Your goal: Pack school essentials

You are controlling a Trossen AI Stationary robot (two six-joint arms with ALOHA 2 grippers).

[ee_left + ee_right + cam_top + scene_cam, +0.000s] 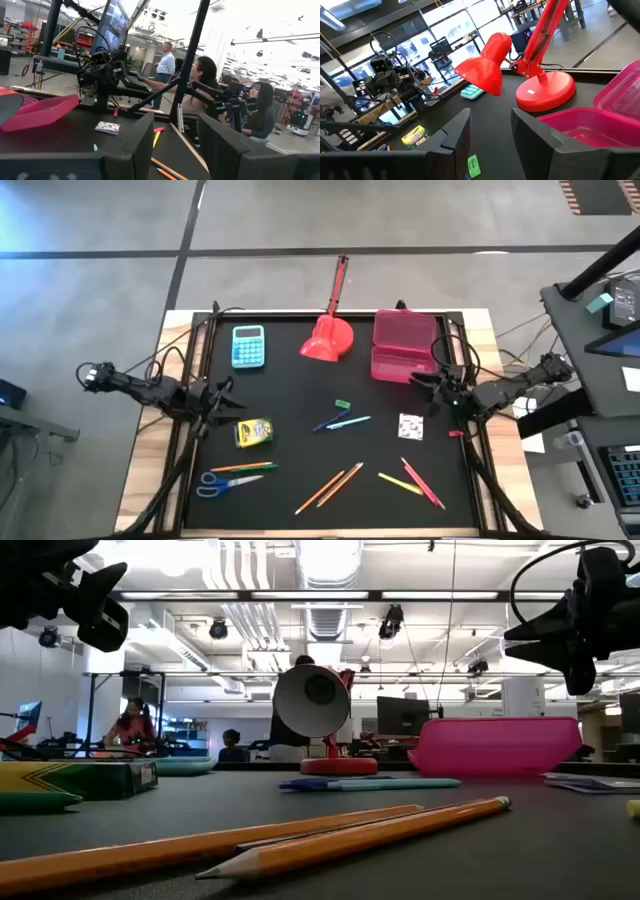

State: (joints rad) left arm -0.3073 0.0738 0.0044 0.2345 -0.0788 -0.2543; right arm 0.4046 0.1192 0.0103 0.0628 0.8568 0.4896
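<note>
I judge nothing is packed yet: the open pink plastic case (403, 345) looks empty and the school things lie loose on the black table mat (290, 395). The right gripper (432, 383) hangs just beside the case's near edge, its fingers parted with nothing between them. The left gripper (222, 398) hovers on the opposite side, fingers also parted and empty.

To do this step well, I'd pick the closest item for each arm and come straight down with the fingers straddling it. For the right fingers that is the small white speckled square (410, 426), near them on the mat, a little toward the front edge; the tiny green piece (343, 404) lies farther out toward the middle. The yellow-green crayon box (254, 432) sits near the left fingers, just inward and forward of them, apart from them. The blue-handled scissors (222, 483) and the thin orange pencils (330, 487) lie well apart from both, near the front
</note>
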